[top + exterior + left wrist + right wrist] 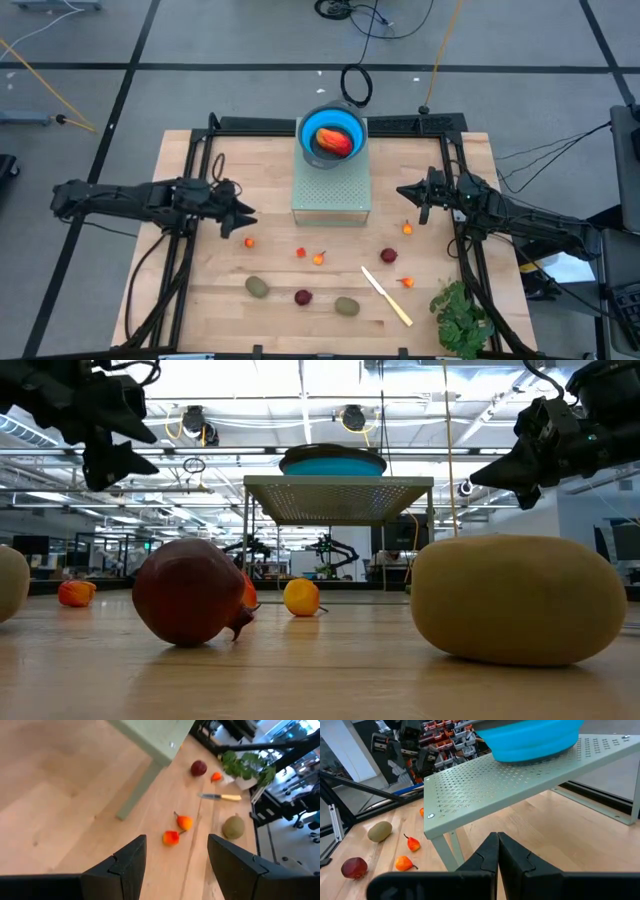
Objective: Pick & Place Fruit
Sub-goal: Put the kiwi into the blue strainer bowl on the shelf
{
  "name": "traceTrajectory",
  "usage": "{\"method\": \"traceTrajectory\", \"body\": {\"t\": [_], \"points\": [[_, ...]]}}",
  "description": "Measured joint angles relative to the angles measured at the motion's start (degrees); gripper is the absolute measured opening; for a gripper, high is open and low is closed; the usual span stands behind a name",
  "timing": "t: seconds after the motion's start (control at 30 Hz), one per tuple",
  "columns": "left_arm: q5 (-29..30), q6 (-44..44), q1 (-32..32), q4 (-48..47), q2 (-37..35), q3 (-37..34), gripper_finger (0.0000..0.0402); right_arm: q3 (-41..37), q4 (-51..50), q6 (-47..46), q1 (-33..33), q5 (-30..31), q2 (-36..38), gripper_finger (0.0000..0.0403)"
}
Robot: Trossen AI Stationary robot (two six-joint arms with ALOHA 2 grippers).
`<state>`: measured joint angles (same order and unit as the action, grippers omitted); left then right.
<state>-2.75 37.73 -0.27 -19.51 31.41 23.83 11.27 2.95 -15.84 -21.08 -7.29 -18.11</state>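
Red-orange oval fruit point(335, 143) sits in blue bowl point(352, 126) upper centre; other fruit point(303, 296) scattered lower desk point(200, 300). Left fingers point(248, 221) parted, empty; right fingers point(403, 190) closed, empty.

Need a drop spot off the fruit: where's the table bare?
Bare wood: left of the stand, under the left claw; and right of the stand, near the right claw. Front left corner is also free, beside the kiwi. Crowded: the front middle to right, with small fruit, the knife and the greens.
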Motion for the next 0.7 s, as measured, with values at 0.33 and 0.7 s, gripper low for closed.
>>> {"method": "traceTrajectory", "body": {"t": [0.33, 0.7], "points": [[2.9, 1.4, -6.1, -8.3, 10.1, 11.4, 0.0211, 0.0, 0.0, 0.1, 0.0, 0.2, 0.0, 0.0000], [3.3, 2.0, -11.7, -26.7, 23.4, 28.6, 0.0211, 0.0, -1.4, 1.6, 0.0, 4.6, 0.0, 0.0000]]}}
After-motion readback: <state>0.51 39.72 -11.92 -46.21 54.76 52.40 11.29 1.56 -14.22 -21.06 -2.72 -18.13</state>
